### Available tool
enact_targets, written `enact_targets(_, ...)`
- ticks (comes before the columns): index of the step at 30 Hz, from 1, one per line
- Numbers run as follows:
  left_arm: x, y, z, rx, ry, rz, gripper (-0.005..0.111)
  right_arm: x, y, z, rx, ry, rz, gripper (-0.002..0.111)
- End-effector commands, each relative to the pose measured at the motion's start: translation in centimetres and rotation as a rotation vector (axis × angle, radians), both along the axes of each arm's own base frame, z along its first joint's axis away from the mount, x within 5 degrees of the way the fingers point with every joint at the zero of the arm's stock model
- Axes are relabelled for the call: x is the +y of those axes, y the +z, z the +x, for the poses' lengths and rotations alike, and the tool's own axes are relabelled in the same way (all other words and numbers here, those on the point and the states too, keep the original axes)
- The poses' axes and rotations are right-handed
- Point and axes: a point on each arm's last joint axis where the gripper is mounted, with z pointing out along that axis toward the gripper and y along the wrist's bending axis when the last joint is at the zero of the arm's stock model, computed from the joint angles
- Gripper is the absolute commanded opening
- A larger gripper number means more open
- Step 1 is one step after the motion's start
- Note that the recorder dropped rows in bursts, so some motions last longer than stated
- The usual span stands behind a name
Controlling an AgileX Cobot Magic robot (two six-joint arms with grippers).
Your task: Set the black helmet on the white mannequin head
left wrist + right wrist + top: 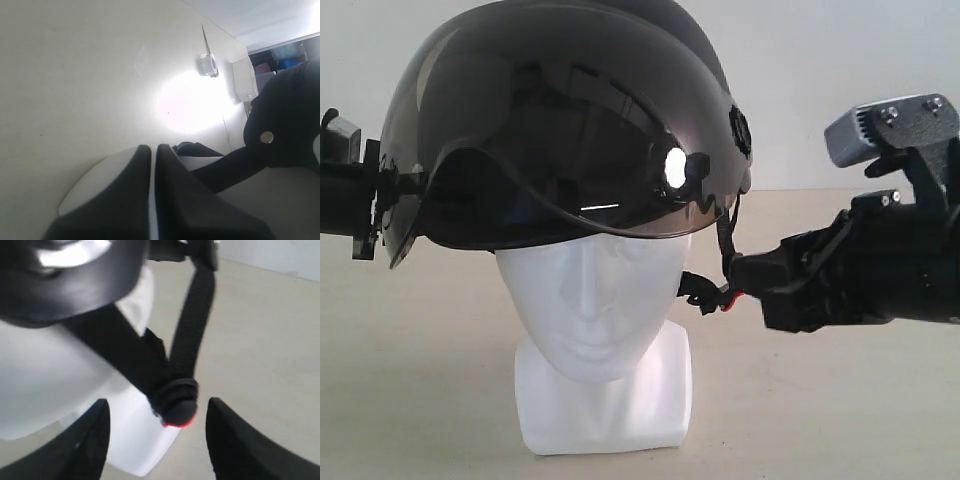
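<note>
I see a pale beige table (840, 400) in front of a plain light wall (800, 60). My left gripper (152, 147) has its two dark fingers pressed almost together, with only a thin bright slit between them. It seems to be clamped on the edge of the visor (550, 130), which shows grey and half-clear beside the fingertips. My right gripper (157, 402) is spread wide and grips nothing. The buckle (175, 402) of the chin strap (192, 325) hangs between its fingers, and a small red part shows under the buckle. The black helmet (705, 60) is matte and round, wider than the head, and its large smoky visor curves across the front. It sits on top of the white mannequin head (590, 300) and is tilted, lower on the left gripper's side. The head is matte, with a moulded face and a squarish base, and it stands on the table.
</note>
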Motion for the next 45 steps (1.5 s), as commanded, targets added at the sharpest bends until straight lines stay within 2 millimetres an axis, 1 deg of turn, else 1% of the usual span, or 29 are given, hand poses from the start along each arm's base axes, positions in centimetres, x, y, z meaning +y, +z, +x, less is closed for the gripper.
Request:
enact_targets(1,-0.2,0.4,0.1,-0.011,-0.004,-0.009,0.004,1.0,-0.1,-0.3,-0.098,0.014,-0.035,0.055)
enact_targets(2,-0.2,0.4,0.1,-0.011,-0.004,-0.009,0.004,1.0,-0.2,-0.1,-0.141,0.025,-0.097,0.055)
enact_targets(6,-0.2,0.4,0.1,-0.008,-0.001,-0.012,0.004,1.1,-0.1,-0.1,-0.147,0.034,-0.097,0.055)
enact_targets(10,-0.2,0.4,0.1,-0.004,0.000,-0.014,0.004,0.7,-0.2,0.2,-0.158,-0.004,-0.138,0.055)
enact_targets(14,-0.2,0.4,0.1,-0.004,0.000,-0.014,0.004,1.2,-0.3,0.1,-0.147,0.044,-0.112,0.055)
enact_targets(15,-0.2,0.4,0.1,-0.004,0.000,-0.014,0.004,1.3,-0.6,0.3,-0.136,0.047,-0.118,0.055)
enact_targets(21,-0.2,0.4,0.1,-0.004,0.000,-0.014,0.004,2.2,-1.8,1.9,-0.088,0.047,-0.153,0.055)
enact_targets(28,-0.2,0.4,0.1,0.004,0.002,-0.015,0.004,2.7,-2.2,3.9,-0.077,-0.001,-0.204,0.054)
enact_targets(29,-0.2,0.4,0.1,0.004,0.002,-0.015,0.004,2.7,-2.3,3.9,-0.079,0.002,-0.210,0.052)
enact_targets(30,-0.2,0.4,0.1,0.004,0.002,-0.015,0.004,2.8,-2.2,4.0,-0.086,0.004,-0.215,0.045)
enact_targets(31,-0.2,0.4,0.1,0.004,0.002,-0.015,0.004,2.7,-2.2,4.1,-0.087,0.000,-0.220,0.036)
enact_targets(33,-0.2,0.4,0.1,0.004,0.002,-0.015,0.004,2.6,-2.2,4.1,-0.088,-0.011,-0.227,0.012)
enact_targets(34,-0.2,0.4,0.1,0.004,0.002,-0.015,0.004,2.6,-2.3,4.2,-0.088,-0.018,-0.232,0.001)
enact_targets(40,-0.2,0.4,0.1,0.004,0.002,-0.015,0.004,1.6,-2.4,4.6,-0.089,-0.118,-0.298,0.000)
enact_targets(45,-0.2,0.5,0.0,0.005,0.004,-0.016,0.004,1.4,-2.5,4.7,-0.092,-0.137,-0.321,0.000)
